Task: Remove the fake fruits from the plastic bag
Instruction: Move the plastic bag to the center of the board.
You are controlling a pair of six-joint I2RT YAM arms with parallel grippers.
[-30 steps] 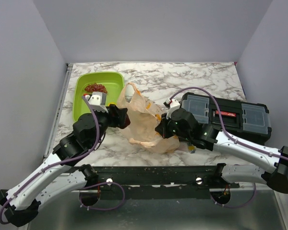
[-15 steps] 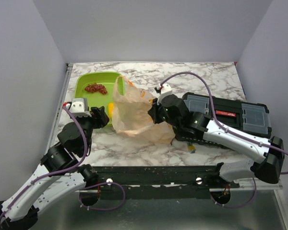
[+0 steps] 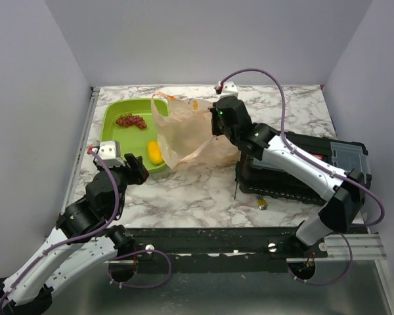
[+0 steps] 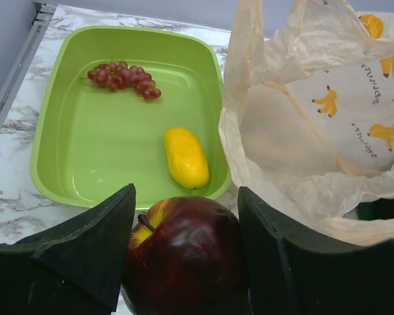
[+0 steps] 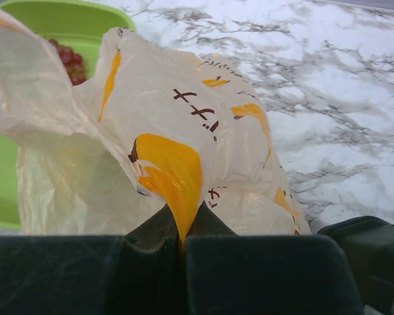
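Grapes lie at the upper left of the left wrist view, inside the green tray. The yellow mango lies in the same tray near the centre of the frame, close to the tray's right-hand wall and well apart from the grapes. At the bottom of that view the left gripper has its fingers closed against both sides of a dark red apple, just short of the tray's near rim. Just right of the tray, the plastic bag stands crumpled in the upper middle of the top view, reaching down to the marble table. The right gripper has its fingers pressed together, pinching a fold of the bag. A black toolbox lies at the right of the top view.
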